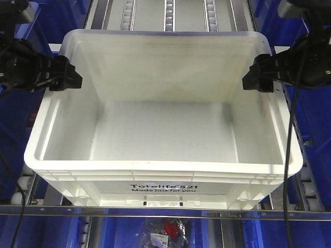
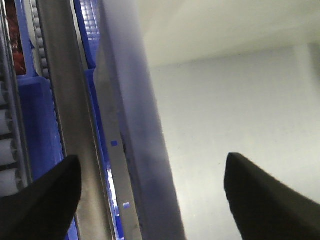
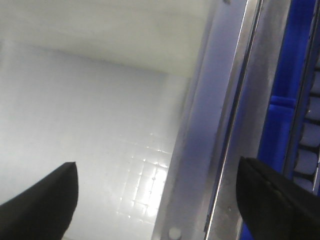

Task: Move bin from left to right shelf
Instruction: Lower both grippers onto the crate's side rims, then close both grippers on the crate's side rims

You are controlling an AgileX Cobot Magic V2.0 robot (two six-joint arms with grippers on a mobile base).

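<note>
Beyond and between left gripper (image 1: 70,78) and right gripper (image 1: 256,77): roller tracks (image 1: 170,13), running away. Outboard of left gripper: blue bins (image 1: 15,124). Outboard of right gripper: more blue bins (image 1: 316,129). Well below both: steel rail (image 1: 165,212), crosswise. Under rail: bagged clutter (image 1: 168,231), red piece inside. Low, left-gripper side: white rollers (image 1: 20,188). Light even, cool.

You are holding the left gripper (image 1: 70,78) astride the left wall of the bin (image 1: 160,168), with one finger inside and one outside above the shelf rail (image 2: 75,100). The right gripper (image 1: 257,77) is straddling the right wall likewise. Other bins (image 1: 13,134) are sitting beyond both outer fingers, and roller tracks (image 1: 170,13) are running behind.
</note>
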